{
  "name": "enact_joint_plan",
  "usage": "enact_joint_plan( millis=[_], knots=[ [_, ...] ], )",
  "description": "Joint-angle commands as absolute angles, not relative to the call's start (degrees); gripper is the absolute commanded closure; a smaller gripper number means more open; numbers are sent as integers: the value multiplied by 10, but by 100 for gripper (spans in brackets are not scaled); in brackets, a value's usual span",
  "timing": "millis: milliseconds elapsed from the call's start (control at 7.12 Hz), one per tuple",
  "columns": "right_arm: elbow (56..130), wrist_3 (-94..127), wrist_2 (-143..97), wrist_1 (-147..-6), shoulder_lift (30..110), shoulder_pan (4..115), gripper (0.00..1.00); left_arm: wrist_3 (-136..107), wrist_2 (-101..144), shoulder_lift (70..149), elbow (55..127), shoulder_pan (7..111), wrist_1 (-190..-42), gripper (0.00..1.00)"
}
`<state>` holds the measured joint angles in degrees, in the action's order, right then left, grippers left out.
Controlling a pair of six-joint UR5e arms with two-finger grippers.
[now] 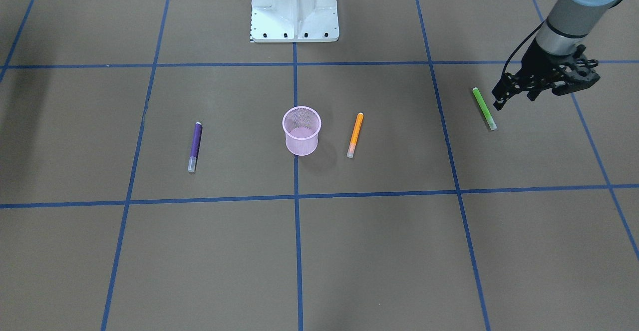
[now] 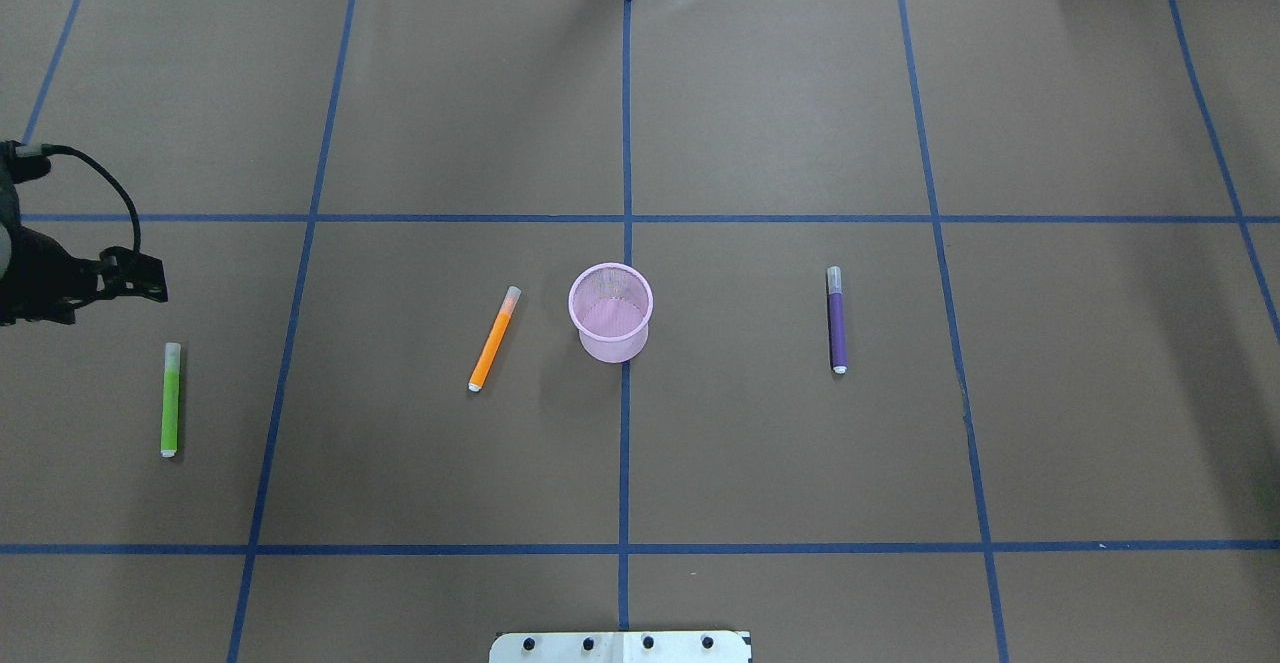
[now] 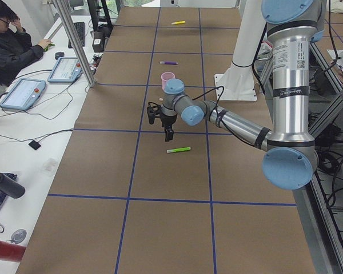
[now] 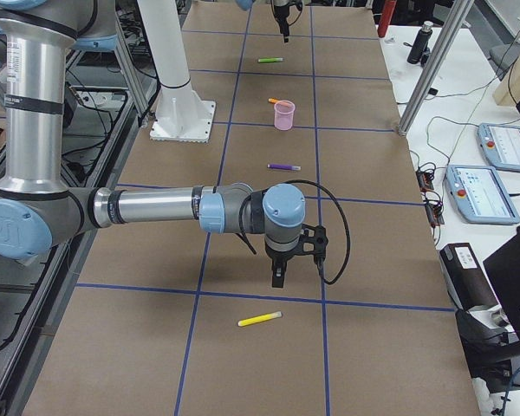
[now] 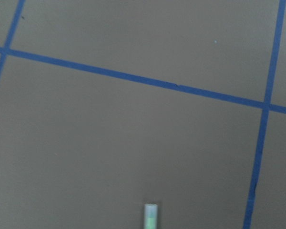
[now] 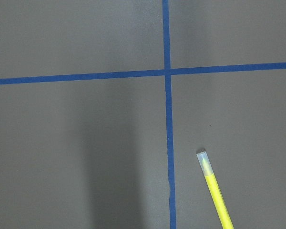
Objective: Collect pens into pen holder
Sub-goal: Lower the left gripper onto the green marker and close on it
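The green pen lies flat on the counter just beside the left claw, whose fingers are wide open and hold nothing, while the orange pen and purple pen lie either side of the upright pink pen holder. The yellow pen lies well apart from the holder, near the right claw, which is open and empty. These pens look light, stiff and smooth-sided, likely to roll, so mid-barrel across the width seems the surest grip.
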<state>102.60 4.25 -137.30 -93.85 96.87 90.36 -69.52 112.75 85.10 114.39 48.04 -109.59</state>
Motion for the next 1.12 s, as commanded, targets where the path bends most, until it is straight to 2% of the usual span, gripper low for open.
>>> enact_joint_plan(
  millis=[0, 140, 702, 843, 983],
  knots=[
    [1027, 40, -1375, -939, 968, 903, 0, -729, 1103, 850, 1077, 446, -1182, 1],
    [1027, 42, -1375, -937, 969, 903, 0, -728, 1104, 854, 1041, 445, -1221, 1],
    [1025, 49, -1377, -938, 969, 897, 0, -725, 1103, 850, 1032, 411, -1223, 2],
    [1025, 50, -1377, -938, 969, 894, 0, -723, 1103, 849, 1031, 410, -1223, 16],
    [1027, 50, -1377, -938, 968, 893, 0, -723, 1103, 849, 1032, 410, -1223, 26]
  ],
)
